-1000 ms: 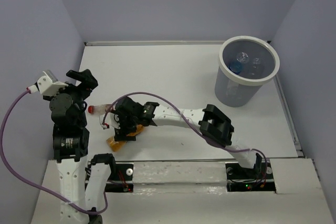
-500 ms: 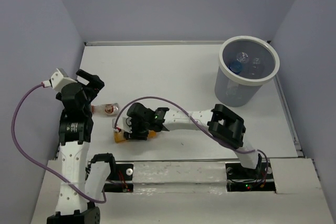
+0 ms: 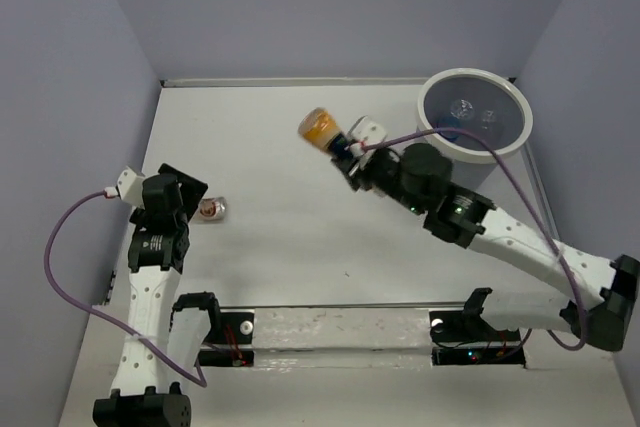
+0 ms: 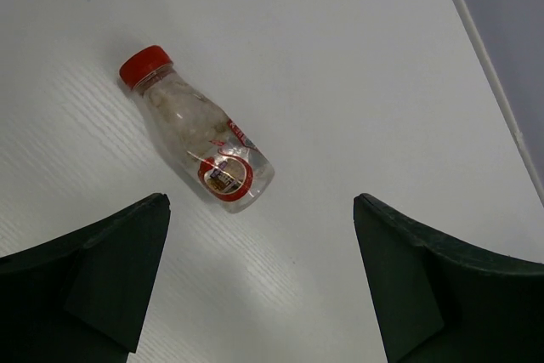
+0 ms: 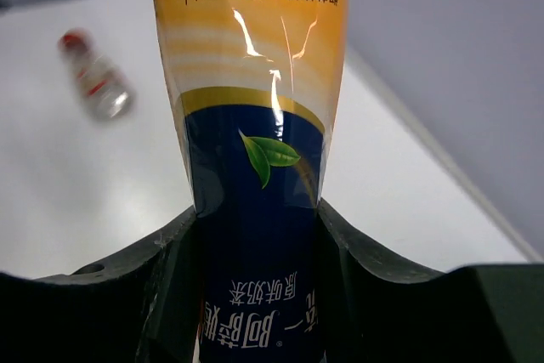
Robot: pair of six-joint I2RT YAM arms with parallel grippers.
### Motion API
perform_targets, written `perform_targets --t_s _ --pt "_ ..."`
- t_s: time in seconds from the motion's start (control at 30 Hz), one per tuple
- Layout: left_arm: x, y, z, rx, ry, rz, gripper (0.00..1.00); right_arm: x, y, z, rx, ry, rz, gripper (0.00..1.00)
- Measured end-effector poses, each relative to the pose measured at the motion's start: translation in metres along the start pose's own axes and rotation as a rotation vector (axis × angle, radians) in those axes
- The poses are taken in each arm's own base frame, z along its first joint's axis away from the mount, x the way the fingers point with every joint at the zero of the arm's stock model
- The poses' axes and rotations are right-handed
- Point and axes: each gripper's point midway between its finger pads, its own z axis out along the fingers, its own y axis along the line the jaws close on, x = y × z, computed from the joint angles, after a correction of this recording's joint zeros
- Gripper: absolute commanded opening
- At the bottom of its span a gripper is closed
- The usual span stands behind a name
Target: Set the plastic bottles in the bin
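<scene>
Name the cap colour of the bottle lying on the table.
Red cap, clearest in left wrist view.

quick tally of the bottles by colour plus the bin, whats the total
orange-yellow bottle: 1 (in the right hand)
clear bottle, red cap: 1 (lying on the table)
clear bottles inside the bin: 2 visible
bin: 1
total: 5

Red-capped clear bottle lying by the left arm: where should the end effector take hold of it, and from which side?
Probably best to grip the red-capped bottle across its wide body, below the tapering neck, coming down from above. It lies on its side on the table, so the jaws should straddle its long axis. The left end effector hangs open above it.
</scene>
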Motion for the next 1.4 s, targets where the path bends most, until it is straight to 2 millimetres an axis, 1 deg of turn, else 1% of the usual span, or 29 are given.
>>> perform_targets --t_s 0.03,0.07,0.1,0.13,0.17,0.2,0.27,0.33,0.37,0.43,0.47,0.5,0.53,0.57,0.6,0.63,0.67,0.7,0.73,0.77,0.83,0.87,0.97,1.03,1.1,1.23,1.3,1.33,1.4 --pt "0.003 0.003 0.001 -0.005 0.002 -0.008 0.99 -0.013 -0.028 -0.011 0.083 -0.044 0.022 0.34" --pt "0.006 0.006 0.001 -0.01 0.004 -0.016 0.99 -0.035 -0.072 -0.035 0.212 -0.123 0.05 0.34" --pt "0.01 0.011 0.003 -0.021 0.009 -0.023 0.99 -0.046 -0.096 -0.049 0.287 -0.16 0.064 0.34" --pt "0.017 0.017 0.006 -0.038 0.018 -0.03 0.99 -0.062 -0.133 -0.073 0.41 -0.214 0.082 0.33" --pt "0.021 0.022 0.008 -0.05 0.025 -0.033 0.99 -0.07 -0.154 -0.087 0.479 -0.243 0.087 0.33" --pt "0.026 0.027 0.011 -0.067 0.035 -0.037 0.99 -0.082 -0.181 -0.105 0.569 -0.282 0.093 0.33" --pt "0.034 0.034 0.014 -0.089 0.051 -0.046 0.99 -0.096 -0.217 -0.131 0.699 -0.336 0.105 0.33" --pt "0.045 0.042 0.021 -0.121 0.074 -0.061 0.99 -0.09 -0.262 -0.16 0.849 -0.358 0.122 0.33" --pt "0.048 0.044 0.023 -0.129 0.079 -0.067 0.99 -0.084 -0.276 -0.167 0.886 -0.364 0.138 0.33" --pt "0.054 0.048 0.027 -0.143 0.087 -0.084 0.99 -0.064 -0.309 -0.184 0.98 -0.365 0.177 0.33" --pt "0.056 0.049 0.029 -0.148 0.091 -0.091 0.99 -0.048 -0.324 -0.188 1.021 -0.353 0.202 0.34" --pt "0.057 0.048 0.031 -0.145 0.089 -0.1 0.99 -0.031 -0.334 -0.19 1.048 -0.337 0.232 0.34" --pt "0.057 0.047 0.033 -0.141 0.087 -0.106 0.99 -0.016 -0.339 -0.188 1.057 -0.321 0.254 0.34" --pt "0.058 0.046 0.035 -0.135 0.084 -0.114 0.99 -0.006 -0.342 -0.184 1.06 -0.311 0.273 0.34" --pt "0.058 0.046 0.037 -0.132 0.082 -0.118 0.99 0.01 -0.344 -0.176 1.057 -0.29 0.3 0.34" --pt "0.059 0.046 0.039 -0.131 0.081 -0.121 0.99 0.019 -0.345 -0.173 1.058 -0.279 0.315 0.35" --pt "0.061 0.046 0.042 -0.132 0.081 -0.123 0.99 0.031 -0.347 -0.169 1.059 -0.265 0.338 0.36" --pt "0.063 0.047 0.044 -0.138 0.085 -0.121 0.99 0.039 -0.348 -0.166 1.057 -0.26 0.358 0.39" --pt "0.064 0.048 0.046 -0.141 0.087 -0.12 0.99 0.047 -0.348 -0.164 1.06 -0.258 0.384 0.44" --pt "0.067 0.05 0.049 -0.147 0.091 -0.119 0.99 0.057 -0.349 -0.164 1.071 -0.261 0.419 0.56" --pt "0.072 0.053 0.053 -0.157 0.099 -0.117 0.99 0.069 -0.349 -0.165 1.09 -0.271 0.468 0.67" --pt "0.074 0.054 0.055 -0.162 0.103 -0.114 0.99 0.074 -0.348 -0.166 1.096 -0.283 0.49 0.8" --pt "0.079 0.058 0.059 -0.175 0.114 -0.11 0.99 0.088 -0.342 -0.169 1.116 -0.292 0.547 0.9" --pt "0.081 0.059 0.062 -0.178 0.116 -0.111 0.99 0.087 -0.341 -0.171 1.122 -0.299 0.563 0.92" --pt "0.083 0.06 0.066 -0.182 0.114 -0.112 0.99 0.081 -0.338 -0.175 1.122 -0.317 0.576 0.93" --pt "0.091 0.066 0.074 -0.209 0.126 -0.113 0.99 0.057 -0.327 -0.186 1.078 -0.37 0.584 0.94" --pt "0.093 0.067 0.08 -0.221 0.128 -0.118 0.99 0.043 -0.319 -0.187 1.031 -0.39 0.584 0.93" --pt "0.094 0.066 0.082 -0.22 0.126 -0.121 0.99 0.039 -0.317 -0.187 1.015 -0.394 0.584 0.93" --pt "0.094 0.064 0.088 -0.219 0.122 -0.13 0.99 0.026 -0.307 -0.185 0.944 -0.41 0.589 0.93"
